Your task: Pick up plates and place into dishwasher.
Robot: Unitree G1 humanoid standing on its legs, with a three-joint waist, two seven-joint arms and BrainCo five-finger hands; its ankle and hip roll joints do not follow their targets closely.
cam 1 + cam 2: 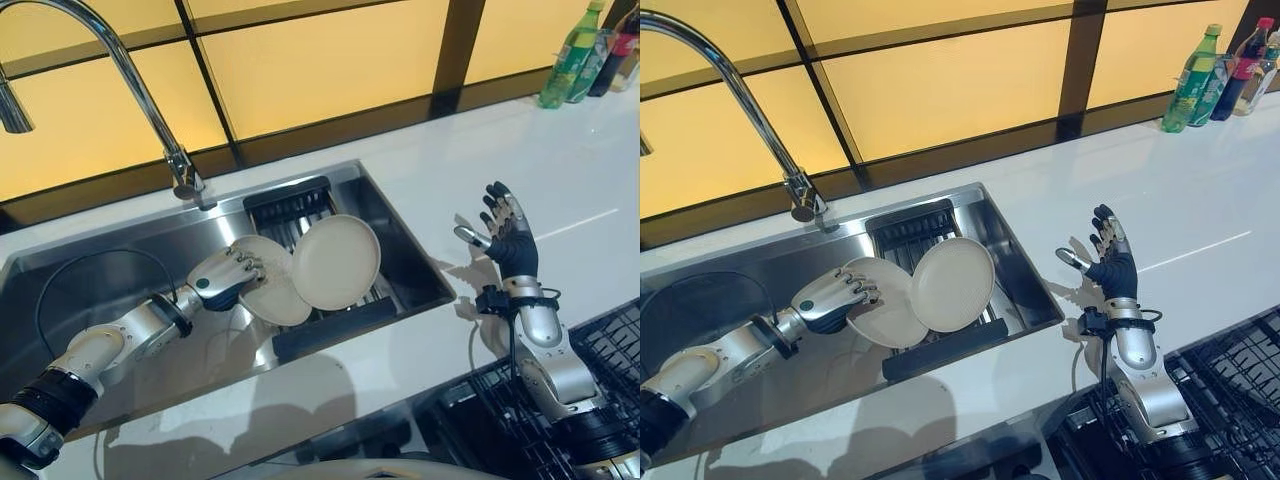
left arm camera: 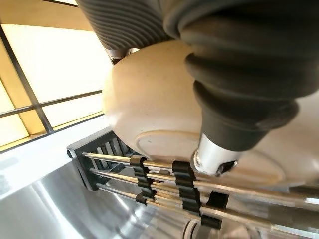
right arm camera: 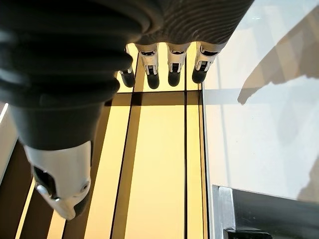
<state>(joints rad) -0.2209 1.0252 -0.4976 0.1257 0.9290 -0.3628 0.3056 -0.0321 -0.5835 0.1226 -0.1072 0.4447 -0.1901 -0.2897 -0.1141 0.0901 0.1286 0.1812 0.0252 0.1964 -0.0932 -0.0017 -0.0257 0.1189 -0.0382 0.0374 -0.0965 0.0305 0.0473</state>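
Step in hand: pickup, first plate. Left hand (image 1: 222, 280) is in the sink (image 1: 120, 260), centre-left of frame, fingers curled over the rim of the near plate (image 1: 272, 285), which leans on the black drying rack (image 1: 300, 205). Second plate (image 1: 336, 261) overlaps it at frame centre, also tilted on the rack. In the left wrist view the thumb (image 2: 219, 149) lies across the plate's underside; looks like a pinch, though I can't confirm full closure from here.

Right hand (image 1: 508, 240) is raised over the white counter (image 1: 560, 180), right of frame, fingers spread and straight, holding nothing.

Dishwasher rack (image 1: 600, 370) sits lower right.

Next, in my judgement: firm the grip, lift clear of the second plate, carry rightward to the dishwasher.
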